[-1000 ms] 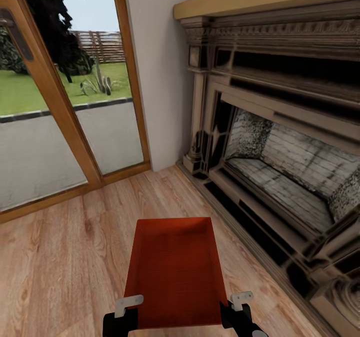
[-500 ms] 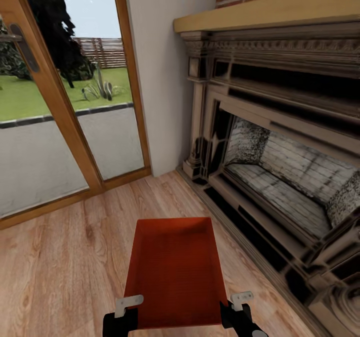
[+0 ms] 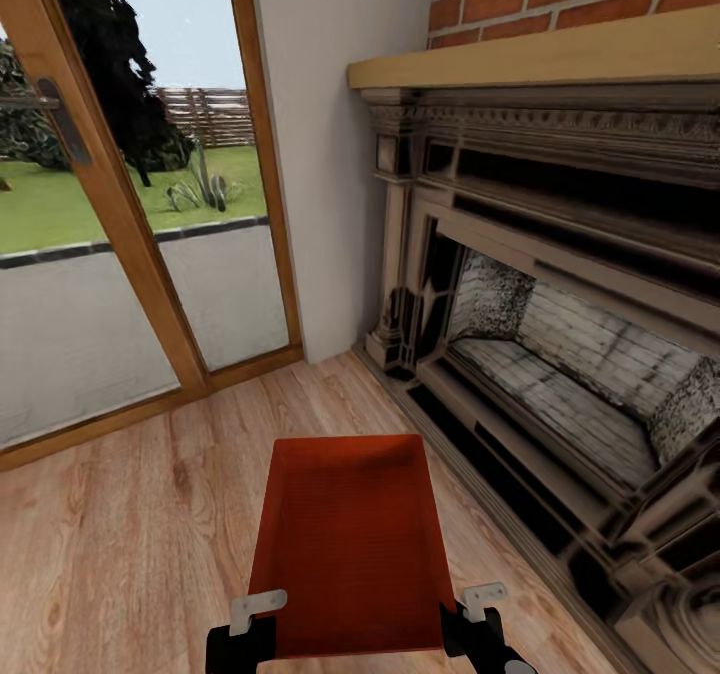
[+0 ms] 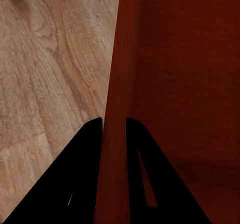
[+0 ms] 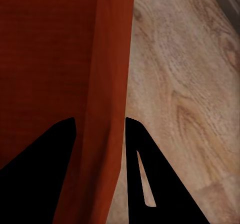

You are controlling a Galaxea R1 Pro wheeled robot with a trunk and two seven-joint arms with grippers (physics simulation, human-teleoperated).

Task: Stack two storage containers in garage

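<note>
One orange-red storage container hangs open side up just above the living room's light wood-plank flooring. My left gripper is shut on its left wall near the closest corner. My right gripper is shut on the right wall opposite. In the left wrist view the thin red wall runs between the black fingers of the left gripper. The right wrist view shows the other wall pinched in the right gripper. The garage is out of view.
A stone fireplace with a wooden mantel and brick above it runs along the right, close to the container. Wood-framed glass doors stand ahead on the left, and a white wall lies between them and the fireplace.
The camera has tilted up a little, so more brick shows above the mantel. The container and both grippers keep the same place in the picture.
</note>
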